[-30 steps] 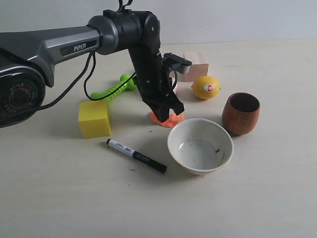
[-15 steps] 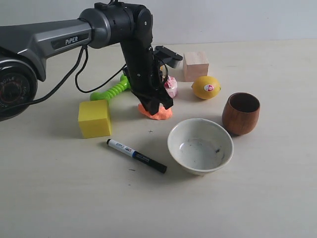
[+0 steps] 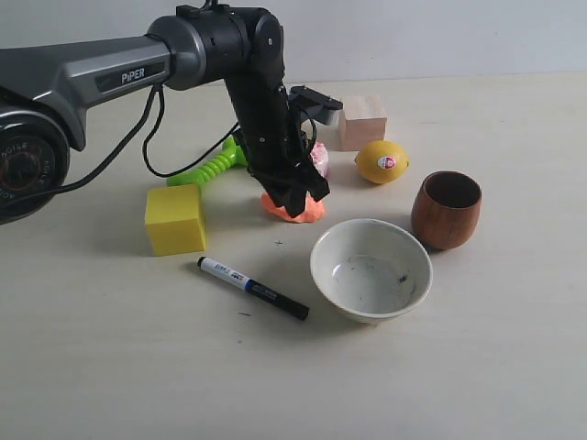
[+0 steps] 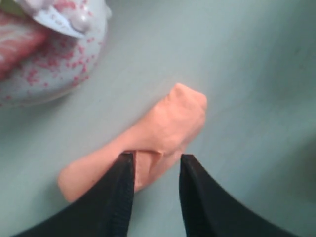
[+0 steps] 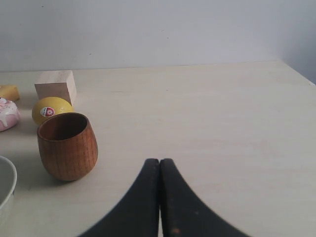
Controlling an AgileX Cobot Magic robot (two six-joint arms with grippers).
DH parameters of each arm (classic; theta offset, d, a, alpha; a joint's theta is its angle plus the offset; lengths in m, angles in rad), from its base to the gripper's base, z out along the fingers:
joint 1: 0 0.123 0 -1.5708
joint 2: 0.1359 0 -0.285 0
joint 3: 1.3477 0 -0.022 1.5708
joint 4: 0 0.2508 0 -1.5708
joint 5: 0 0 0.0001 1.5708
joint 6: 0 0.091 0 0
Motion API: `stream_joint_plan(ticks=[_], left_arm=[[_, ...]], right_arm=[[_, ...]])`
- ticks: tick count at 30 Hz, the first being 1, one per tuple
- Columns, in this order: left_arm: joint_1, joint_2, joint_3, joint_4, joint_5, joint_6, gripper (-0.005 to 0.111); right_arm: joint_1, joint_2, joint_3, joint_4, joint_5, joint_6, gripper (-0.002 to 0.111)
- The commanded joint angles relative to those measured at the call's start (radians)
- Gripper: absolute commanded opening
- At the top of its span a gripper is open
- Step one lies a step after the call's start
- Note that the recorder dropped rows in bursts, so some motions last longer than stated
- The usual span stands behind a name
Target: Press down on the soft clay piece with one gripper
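Note:
The soft clay piece [image 3: 298,210] is a low orange-salmon blob on the table, between the pink toy cake and the white bowl. My left gripper [image 3: 299,195] points down onto it. In the left wrist view the clay [image 4: 170,123] lies stretched out under the left gripper [image 4: 157,160]. The jaws are open a narrow gap apart. One fingertip [image 4: 126,165] rests on the clay and a fold of clay sits in the gap; the other fingertip is over bare table. My right gripper [image 5: 159,161] is shut and empty above bare table, and is not seen in the exterior view.
The pink toy cake [image 3: 318,158] stands just behind the clay, close to the left arm's wrist. Around it are a lemon [image 3: 381,161], wooden block [image 3: 362,122], wooden cup [image 3: 446,209], white bowl [image 3: 371,269], marker [image 3: 252,287], yellow block [image 3: 174,218] and green toy [image 3: 215,165].
The left gripper and the clay under it moved left and away from the bowl, then edged slightly back right. The toy cake came into sight behind the arm.

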Motion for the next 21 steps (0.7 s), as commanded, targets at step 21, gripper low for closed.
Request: stream_joint_plan(ticks=[21], left_arm=[[0.0,-0.1,0.003,0.066,0.0,-0.076,0.0]], right_arm=[[-0.005,-0.007,0.004,-0.004,-0.007,-0.001,0.0]])
